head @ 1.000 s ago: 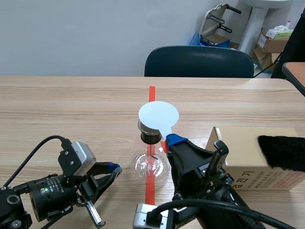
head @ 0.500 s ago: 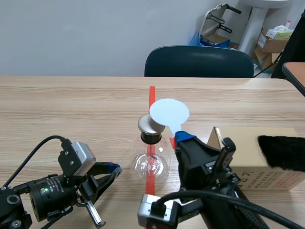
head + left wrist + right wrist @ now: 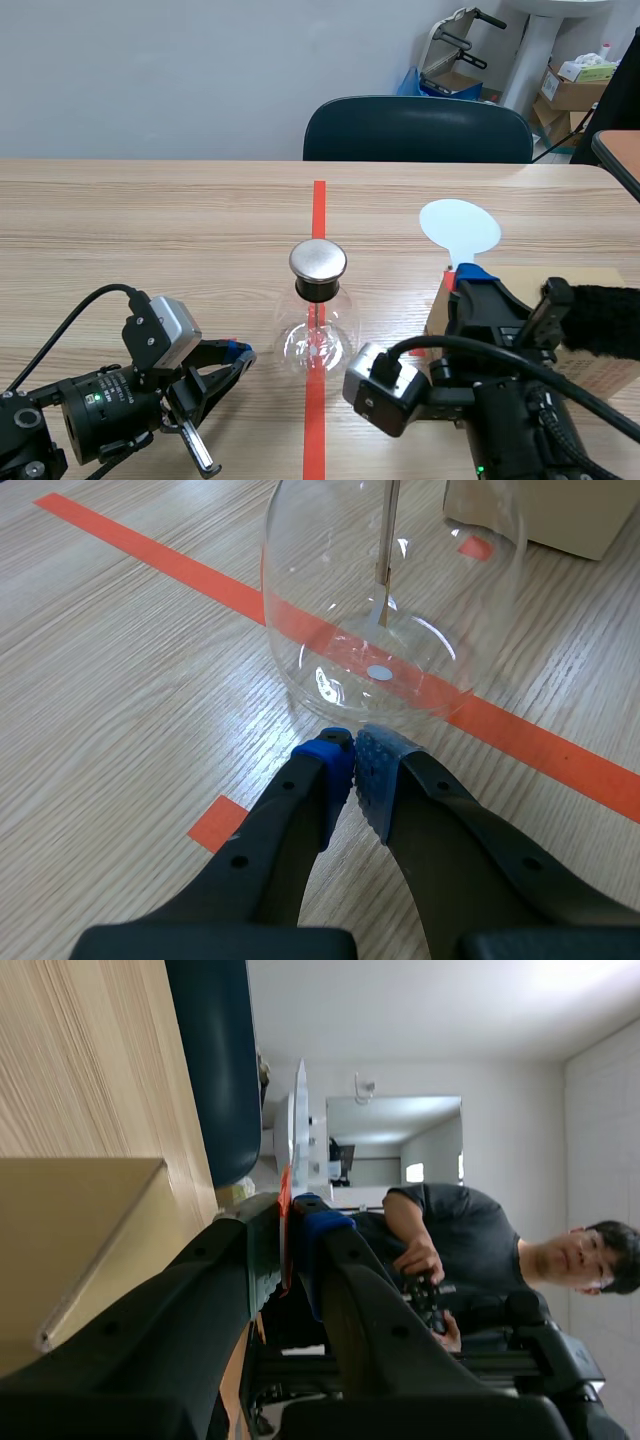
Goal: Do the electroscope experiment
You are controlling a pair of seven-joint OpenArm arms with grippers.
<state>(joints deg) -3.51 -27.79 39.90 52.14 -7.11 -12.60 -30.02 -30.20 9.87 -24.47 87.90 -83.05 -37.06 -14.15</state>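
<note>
White paddle [image 3: 459, 227] well apart from flask [image 3: 317, 330]

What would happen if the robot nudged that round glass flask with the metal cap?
The glass flask looks thin and clear, so it is probably fragile. Its rounded belly and high metal cap suggest it could tip or roll if pushed. The smooth glass would likely be slippery to grip.
</note>
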